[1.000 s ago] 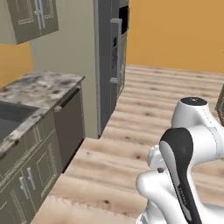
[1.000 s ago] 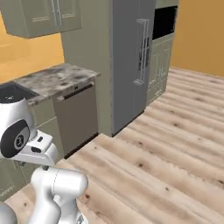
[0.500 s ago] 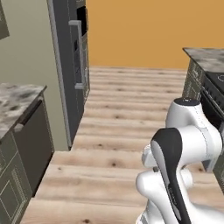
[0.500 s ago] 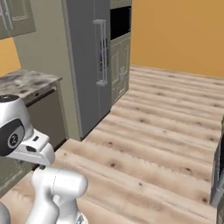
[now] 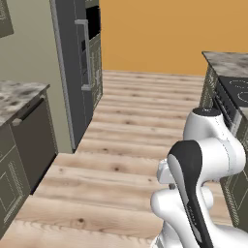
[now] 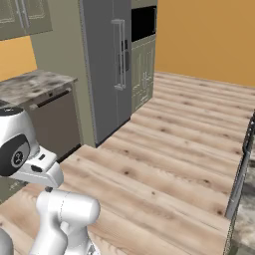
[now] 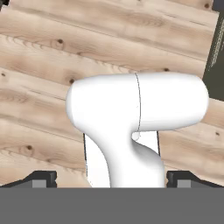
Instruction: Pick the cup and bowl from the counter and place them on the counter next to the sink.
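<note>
**A kitchen with a wide wooden floor**

The room has a light wooden floor and an orange wall at the back. A tall grey fridge stands on one side, next to a speckled tabletop with a dark dishwasher under it. Across the floor is a second tabletop with a black stovetop beside it.

The white arm is folded up close to its base. The claw points down at the floor, and its two dark tips sit far apart, so it is spread wide and holds nothing.

I cannot find the cup or the bowl from here, so I cannot say where they are.

The job has hardly begun. The step now looks like driving to the right tabletop. To do it well, the base should roll slowly, keep away from the fridge and the cabinets, and stop facing the tabletop so the cup and bowl come into sight. The arm should stay tucked in until then.
</note>
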Robot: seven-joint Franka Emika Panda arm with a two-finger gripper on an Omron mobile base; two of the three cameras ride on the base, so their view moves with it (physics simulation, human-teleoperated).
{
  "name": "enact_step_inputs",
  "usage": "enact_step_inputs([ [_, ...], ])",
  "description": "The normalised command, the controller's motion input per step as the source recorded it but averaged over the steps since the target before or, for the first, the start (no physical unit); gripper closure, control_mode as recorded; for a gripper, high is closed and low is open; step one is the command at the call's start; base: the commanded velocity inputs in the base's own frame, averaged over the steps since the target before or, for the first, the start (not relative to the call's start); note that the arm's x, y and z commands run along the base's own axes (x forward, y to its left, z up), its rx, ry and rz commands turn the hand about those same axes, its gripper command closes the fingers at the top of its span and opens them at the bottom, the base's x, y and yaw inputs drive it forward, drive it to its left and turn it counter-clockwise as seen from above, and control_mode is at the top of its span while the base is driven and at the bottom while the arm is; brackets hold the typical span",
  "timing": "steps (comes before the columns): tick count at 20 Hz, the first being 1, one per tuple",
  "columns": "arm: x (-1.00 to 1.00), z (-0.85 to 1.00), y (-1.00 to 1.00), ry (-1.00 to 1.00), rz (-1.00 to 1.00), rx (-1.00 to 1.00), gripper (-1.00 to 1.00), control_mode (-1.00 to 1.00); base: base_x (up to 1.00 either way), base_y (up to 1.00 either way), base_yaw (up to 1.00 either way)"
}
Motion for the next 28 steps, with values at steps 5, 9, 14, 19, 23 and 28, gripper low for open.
enact_step_inputs([
  [5, 0.0, 0.0, 0.0, 0.0, 0.0, 0.0, -1.0, 1.0, -1.0, 0.15, 0.13],
  [9, 0.0, 0.0, 0.0, 0.0, 0.0, 0.0, -1.0, 1.0, -0.87, -0.34, 0.03],
  [14, 0.0, 0.0, 0.0, 0.0, 0.0, 0.0, -1.0, 1.0, -0.2, -1.0, 0.0],
  [19, 0.0, 0.0, 0.0, 0.0, 0.0, 0.0, -1.0, 1.0, -0.23, -1.0, -0.03],
  [23, 0.0, 0.0, 0.0, 0.0, 0.0, 0.0, -1.0, 1.0, -0.42, -1.0, -0.05],
  [28, 0.0, 0.0, 0.0, 0.0, 0.0, 0.0, -1.0, 1.0, -0.32, -1.0, -0.1],
])
